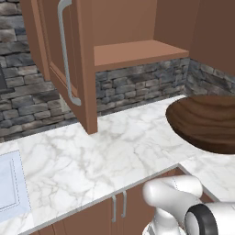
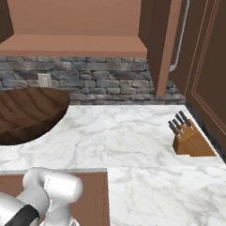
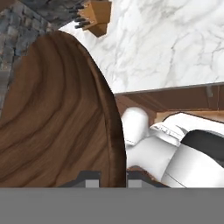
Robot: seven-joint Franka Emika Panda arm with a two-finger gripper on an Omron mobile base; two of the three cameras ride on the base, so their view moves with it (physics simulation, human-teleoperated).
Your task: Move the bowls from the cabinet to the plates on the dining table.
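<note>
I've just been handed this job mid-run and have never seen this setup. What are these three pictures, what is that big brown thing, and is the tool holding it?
The machine is a white robot arm on a mobile base in a rendered kitchen. Two pictures come from cameras on the base, behind the arm to its left and right; the third looks along the tool itself.

The big brown thing is a dark wood-like bowl. In the hand view its rim sits between the tool's two fingertips, which are closed on it, so the bowl is held, above the marble counter.

Behind stands the open wooden cabinet, its lower shelf bare, against a stone wall. On the counter to the right sits a knife block.
</note>
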